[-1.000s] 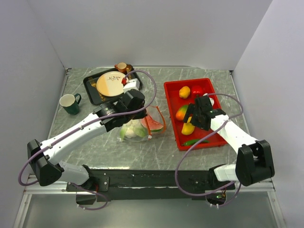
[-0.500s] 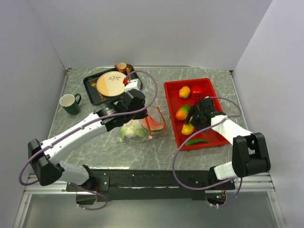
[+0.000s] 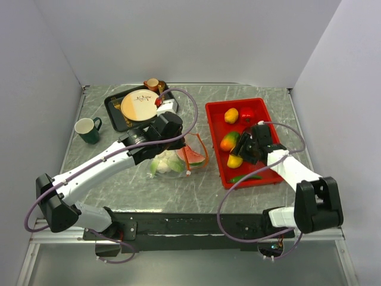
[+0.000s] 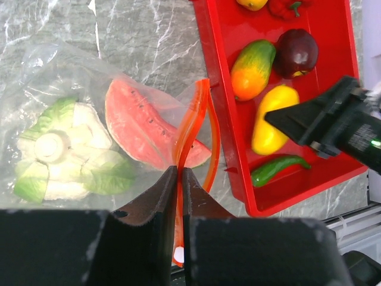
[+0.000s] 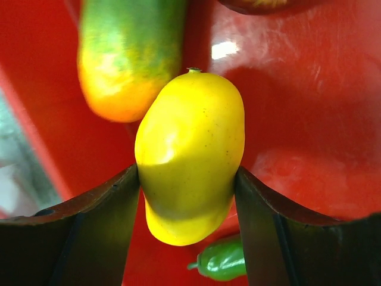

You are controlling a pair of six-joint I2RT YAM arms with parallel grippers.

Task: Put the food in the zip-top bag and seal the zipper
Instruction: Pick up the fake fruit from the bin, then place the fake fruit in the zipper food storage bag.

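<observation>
The clear zip-top bag (image 3: 168, 162) lies mid-table and holds a white-green cauliflower (image 4: 65, 155) and a watermelon slice (image 4: 143, 128). My left gripper (image 4: 178, 174) is shut on the bag's orange-red zipper (image 4: 193, 116) and holds the mouth up; the white slider sits at the zipper's near end, clear of its fingers. My right gripper (image 5: 187, 196) is shut on the yellow mango (image 5: 190, 155) low in the red tray (image 3: 271, 119). Beside the yellow mango lie the red-green mango (image 3: 228, 141), the green chili (image 3: 245, 177) and the dark purple fruit (image 4: 296, 50). An orange fruit (image 3: 231, 115) and the red pepper (image 3: 247, 114) lie at the tray's far end.
A black tray with a beige plate (image 3: 139, 107) stands at the back left, with a brown cup (image 3: 152, 84) behind it. A green mug (image 3: 89, 130) stands at the left. White walls close in the table on three sides.
My right gripper has shifted slightly in the red tray and settled around the yellow mango. The left arm and the bag have not moved.
</observation>
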